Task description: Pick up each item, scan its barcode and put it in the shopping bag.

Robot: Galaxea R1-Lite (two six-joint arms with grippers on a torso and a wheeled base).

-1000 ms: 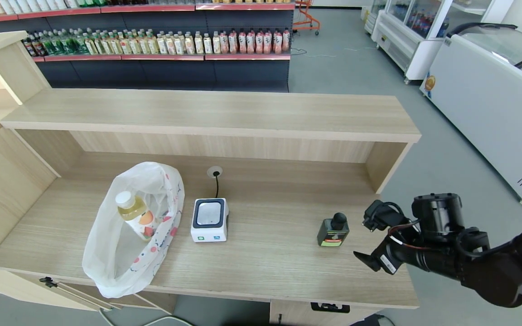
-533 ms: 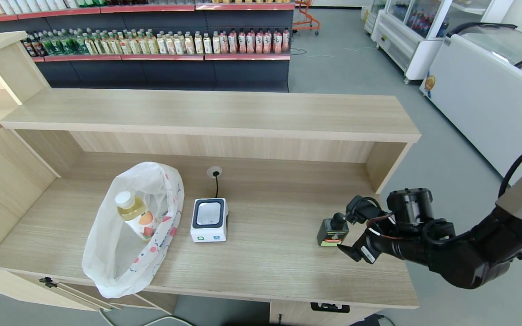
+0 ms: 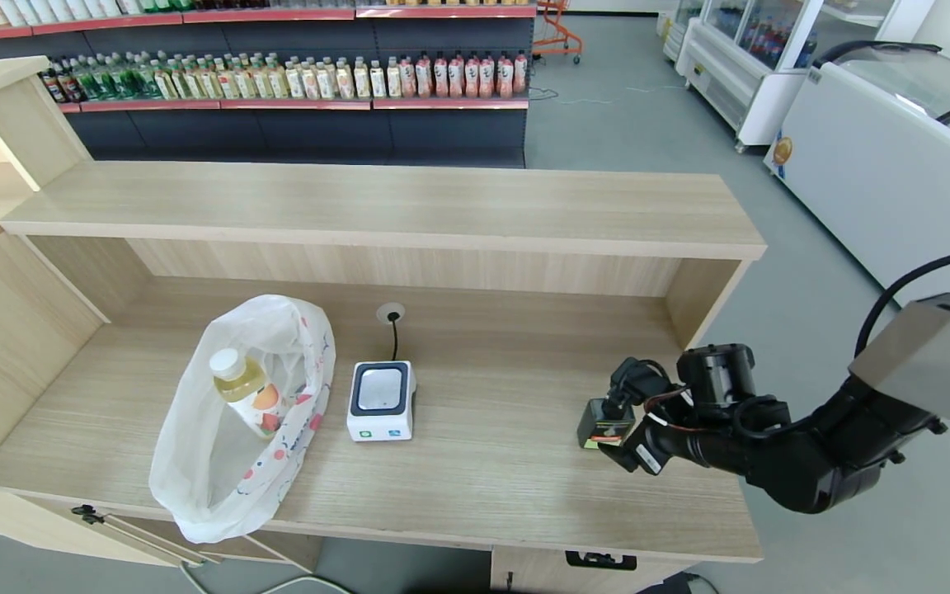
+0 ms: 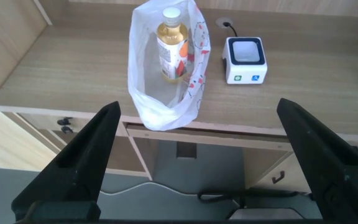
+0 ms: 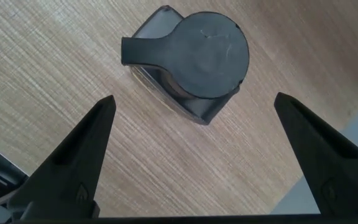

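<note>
Counter point(image 3: 508, 478) of pale wood, carrying a white shopping bag point(image 3: 195, 462) at the robot's left, with a juice bottle point(image 3: 248, 396) inside. Right gripper point(image 3: 611, 419), jaws wide, straddles the small dark bottle point(image 3: 599, 429) standing toward the counter's right, pads clear of it. Left gripper point(image 4: 197, 109), jaws wide and empty, hangs before the counter's near edge. Scanner point(image 3: 382, 400) sits just beside the bag.
</note>
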